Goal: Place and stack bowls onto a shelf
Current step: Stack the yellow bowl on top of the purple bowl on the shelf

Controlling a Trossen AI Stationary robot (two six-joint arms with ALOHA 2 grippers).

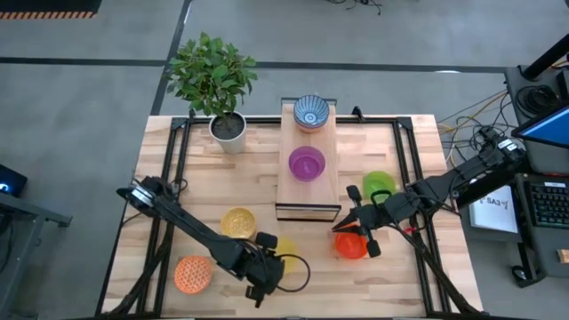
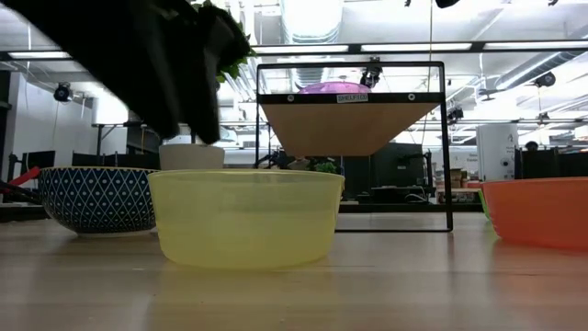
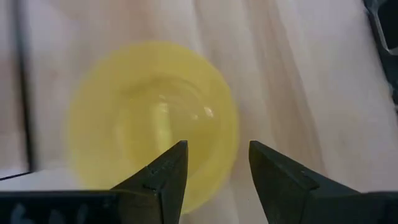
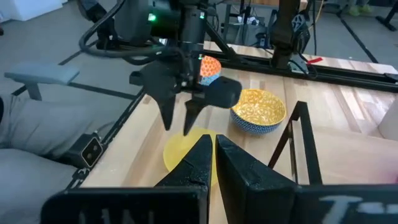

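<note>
Translucent yellow plastic makes up the yellow bowl (image 3: 152, 121), plain and smooth, standing upright on the wooden table (image 1: 391, 284) near its front edge, just in front of the shelf (image 1: 308, 178). The left gripper (image 3: 214, 168) hovers above its rim, fingers spread, touching nothing. The right gripper (image 1: 356, 233) is closed, well higher than the red bowl (image 1: 352, 246) and not touching it.
</note>
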